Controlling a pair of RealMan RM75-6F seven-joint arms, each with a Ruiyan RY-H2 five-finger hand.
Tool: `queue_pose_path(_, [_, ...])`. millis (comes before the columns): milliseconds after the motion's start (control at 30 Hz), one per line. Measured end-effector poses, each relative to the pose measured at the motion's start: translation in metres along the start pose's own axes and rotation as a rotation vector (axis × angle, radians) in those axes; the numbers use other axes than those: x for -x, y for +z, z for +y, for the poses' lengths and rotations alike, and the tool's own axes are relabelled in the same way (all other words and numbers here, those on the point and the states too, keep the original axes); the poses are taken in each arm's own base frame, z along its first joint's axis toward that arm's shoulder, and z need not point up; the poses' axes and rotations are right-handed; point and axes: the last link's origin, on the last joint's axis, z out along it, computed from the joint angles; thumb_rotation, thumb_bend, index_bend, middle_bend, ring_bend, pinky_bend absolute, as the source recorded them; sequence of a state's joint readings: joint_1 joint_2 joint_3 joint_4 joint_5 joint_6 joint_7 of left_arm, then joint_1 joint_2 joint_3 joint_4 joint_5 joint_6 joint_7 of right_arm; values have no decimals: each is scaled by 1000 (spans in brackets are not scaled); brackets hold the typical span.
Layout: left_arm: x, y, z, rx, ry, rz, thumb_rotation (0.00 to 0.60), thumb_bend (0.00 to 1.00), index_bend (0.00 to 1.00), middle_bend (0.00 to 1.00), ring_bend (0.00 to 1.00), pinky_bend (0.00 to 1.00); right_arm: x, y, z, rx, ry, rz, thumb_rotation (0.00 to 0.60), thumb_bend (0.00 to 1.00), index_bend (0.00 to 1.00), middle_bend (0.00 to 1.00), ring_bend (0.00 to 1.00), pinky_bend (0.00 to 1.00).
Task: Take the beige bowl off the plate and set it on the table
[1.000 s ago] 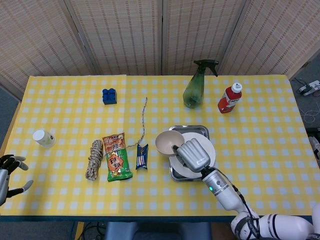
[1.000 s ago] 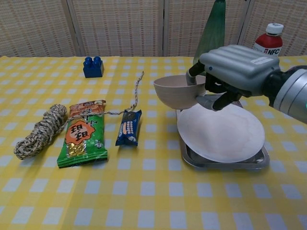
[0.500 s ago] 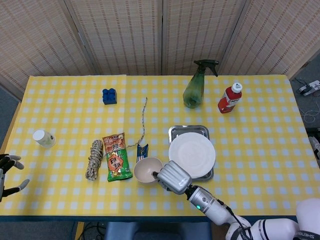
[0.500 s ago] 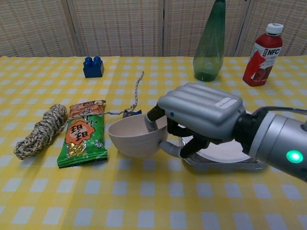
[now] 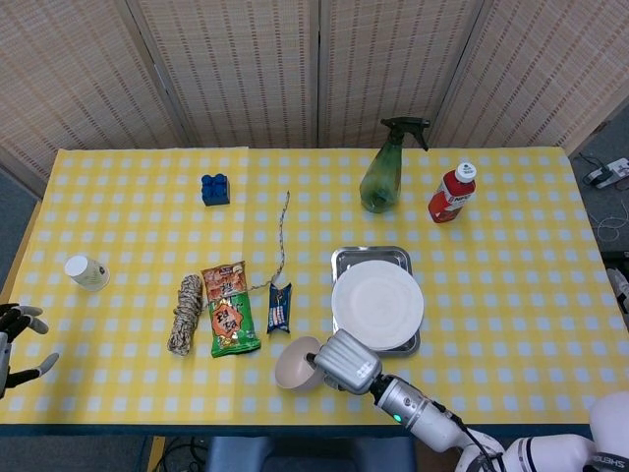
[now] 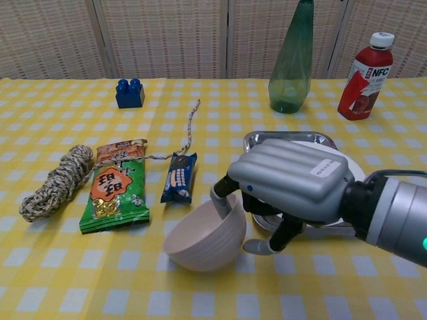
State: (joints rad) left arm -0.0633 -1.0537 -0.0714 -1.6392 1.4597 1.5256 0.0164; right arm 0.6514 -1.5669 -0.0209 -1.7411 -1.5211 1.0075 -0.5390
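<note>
Right hand (image 6: 293, 190) grips beige bowl (image 6: 205, 237) by its rim, fingers inside, thumb beneath; bowl tilted, near table's (image 5: 511, 265) front edge, off the plate (image 5: 378, 303). Left hand (image 5: 18, 339) hangs unloaded, fingers spread.

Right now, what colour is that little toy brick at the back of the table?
Blue. The toy brick shows best in the chest view.

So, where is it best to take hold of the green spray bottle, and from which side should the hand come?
Probably the green spray bottle is best gripped around its wide lower body, coming from the front, the robot's side. It stands upright, the trigger head on top is narrow and awkward, and the red bottle stands apart to its right.
</note>
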Motion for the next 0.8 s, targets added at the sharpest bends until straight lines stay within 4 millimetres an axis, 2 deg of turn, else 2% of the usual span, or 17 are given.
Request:
queue_pose_path(100, [0, 0, 0, -1, 0, 1, 600, 0, 605, 345, 219, 436, -4, -4, 3, 12, -8, 8, 600, 0, 233, 993, 1000, 1000])
queue_pose_path(233, [0, -1, 1, 3, 1, -2, 600, 0, 605, 345, 219, 436, -13, -16, 14, 54, -24, 33, 600, 0, 194, 906, 968, 1000])
queue_pose_path(333, [0, -1, 2, 6, 5, -4, 600, 0, 605, 345, 219, 436, -21, -32, 27, 113, -40, 58, 600, 0, 202, 823, 904, 1000])
queue_pose_path(433, [2, -2, 4, 11, 12, -9, 600, 0, 605, 345, 219, 436, -30, -50, 43, 183, -68, 84, 600, 0, 318, 736, 824, 976])
queue_pose_path(533, [4, -3, 6, 18, 20, -18, 600, 0, 605, 345, 219, 436, -36, -71, 59, 262, -102, 97, 600, 0, 412, 646, 710, 813])
queue_pose_path(667, [10, -5, 10, 29, 28, -41, 600, 0, 605, 345, 219, 437, -41, -103, 81, 385, -136, 104, 600, 0, 476, 555, 576, 489])
queue_pose_path(733, [12, -5, 11, 32, 28, -48, 600, 0, 605, 345, 219, 437, -40, -120, 91, 456, -142, 113, 600, 0, 482, 539, 554, 439])
queue_pose_path(800, [12, -6, 13, 35, 27, -51, 600, 0, 605, 345, 219, 437, -38, -140, 101, 533, -144, 117, 600, 0, 487, 533, 548, 434])
